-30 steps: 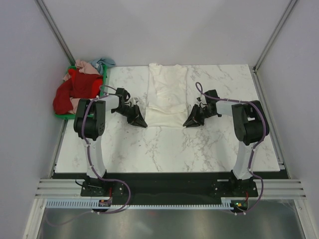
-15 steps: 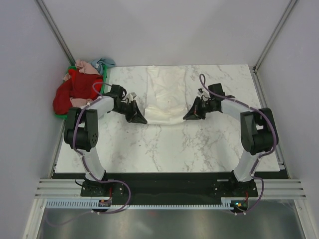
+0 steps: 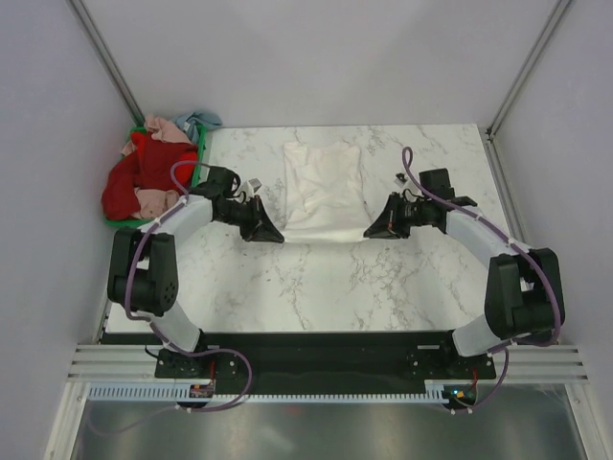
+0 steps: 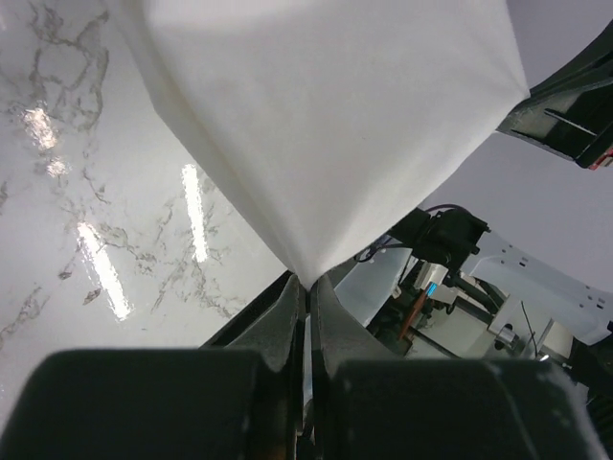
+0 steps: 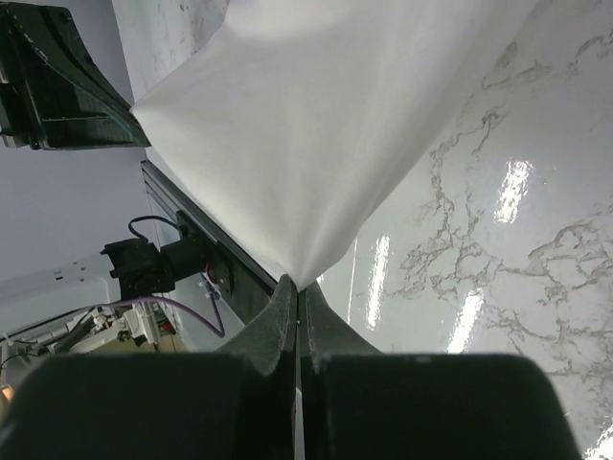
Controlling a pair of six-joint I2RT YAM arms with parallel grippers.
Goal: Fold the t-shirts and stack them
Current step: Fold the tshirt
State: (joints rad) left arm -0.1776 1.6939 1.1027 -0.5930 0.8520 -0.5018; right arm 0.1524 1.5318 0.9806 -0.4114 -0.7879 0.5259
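A cream-white t-shirt (image 3: pixel 324 187) lies folded lengthwise at the back middle of the marble table (image 3: pixel 316 287). My left gripper (image 3: pixel 276 236) is shut on its near left corner, and my right gripper (image 3: pixel 368 233) is shut on its near right corner. The near edge hangs taut between them, lifted off the table. In the left wrist view the cloth (image 4: pixel 326 125) runs into the shut fingers (image 4: pixel 287 321). In the right wrist view the cloth (image 5: pixel 316 134) does the same at the fingers (image 5: pixel 321 321). Red, pink and pale blue shirts (image 3: pixel 144 172) are heaped at the far left.
A green crate (image 3: pixel 199 158) holds the heap of shirts off the table's back left corner. Grey walls with metal posts close in the back and sides. The arm bases stand on a black rail (image 3: pixel 326 364) at the near edge.
Both grippers have moved up with the shirt's near corners. The near part of the shirt has lifted off the table and the visible cloth is shorter.
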